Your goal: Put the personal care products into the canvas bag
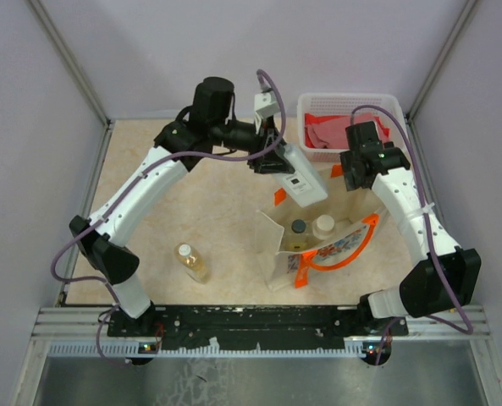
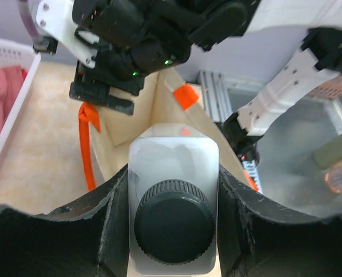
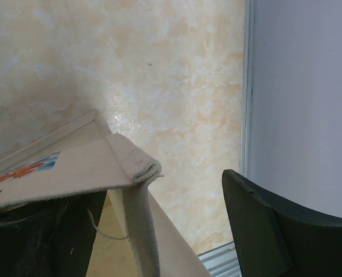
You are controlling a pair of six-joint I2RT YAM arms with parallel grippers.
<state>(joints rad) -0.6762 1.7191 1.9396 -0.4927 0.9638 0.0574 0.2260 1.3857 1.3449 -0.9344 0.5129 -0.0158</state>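
Note:
My left gripper (image 1: pixel 273 158) is shut on the white bottle with a dark cap (image 1: pixel 302 178), held tilted above the far edge of the open canvas bag (image 1: pixel 272 235). In the left wrist view the bottle (image 2: pixel 173 161) sits cap toward the camera between both pads, with the bag's mouth (image 2: pixel 159 107) just beyond. Inside the bag stand the clear bottle with a dark cap (image 1: pixel 298 226) and the cream bottle (image 1: pixel 323 224). The amber-liquid bottle (image 1: pixel 191 262) stands on the table to the left. My right gripper (image 1: pixel 350 175) is open at the bag's far right corner; the canvas rim (image 3: pixel 137 173) lies between its spread fingers.
A white-pink lattice basket (image 1: pixel 350 103) with red cloth stands at the back right, close behind both grippers. The bag's orange handles (image 1: pixel 352 252) hang over its printed side. The table's rail edge runs along the right wall (image 3: pixel 245 115).

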